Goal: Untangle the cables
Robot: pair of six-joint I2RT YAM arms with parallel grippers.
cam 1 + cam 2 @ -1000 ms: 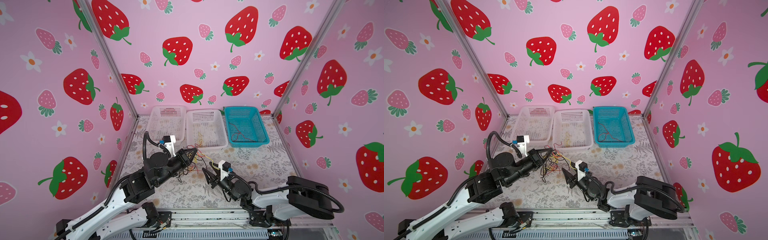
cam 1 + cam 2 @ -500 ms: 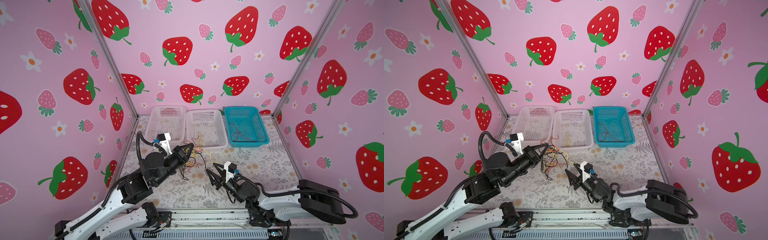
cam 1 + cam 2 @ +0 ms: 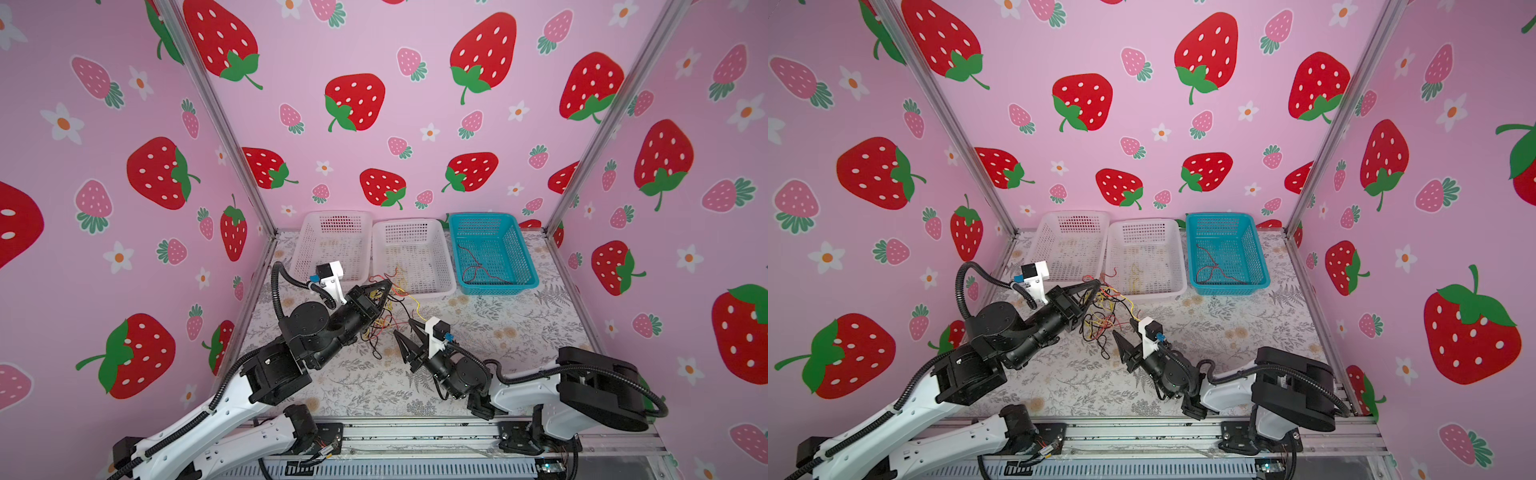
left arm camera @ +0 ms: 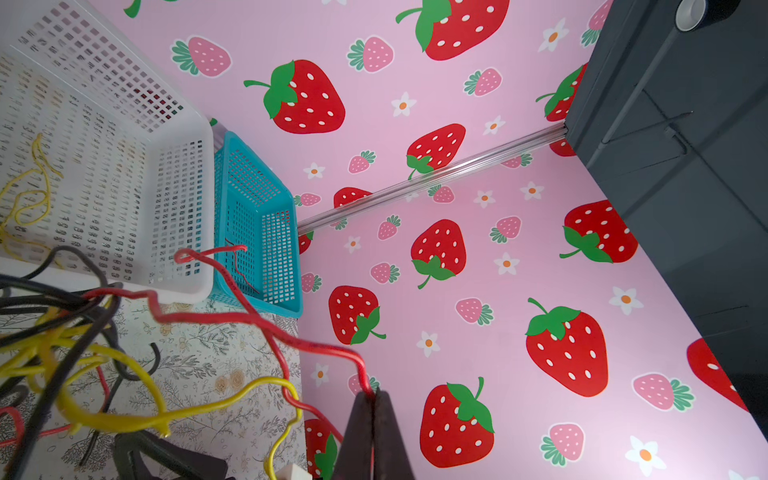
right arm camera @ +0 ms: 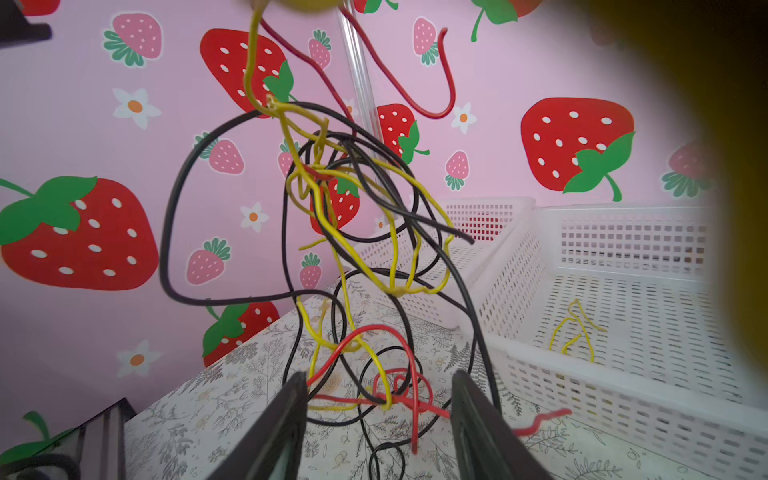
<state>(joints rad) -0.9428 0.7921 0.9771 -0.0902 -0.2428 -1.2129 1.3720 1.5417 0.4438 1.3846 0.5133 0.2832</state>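
Note:
The cables [image 3: 382,320] are a tangle of thin black, yellow and red wires hanging from my left gripper [image 3: 388,282] down to the floral table; in the other top view the cables [image 3: 1100,320] hang the same way. In the left wrist view my left gripper [image 4: 372,395] is shut on a red cable [image 4: 266,328]. My right gripper [image 3: 403,328] is open, low beside the tangle. In the right wrist view its fingers [image 5: 291,403] stand on either side of the tangle's lowest red and black loops [image 5: 395,395] without pinching them.
Three baskets stand along the back: a white basket [image 3: 336,214], a second white basket [image 3: 409,222] holding a yellow cable [image 5: 575,328], and a blue basket [image 3: 484,216] holding a red cable [image 3: 1216,264]. Pink strawberry walls enclose the sides.
My left gripper has risen a little, lifting the tangle. My right gripper has hardly moved, staying beside the tangle's lower loops.

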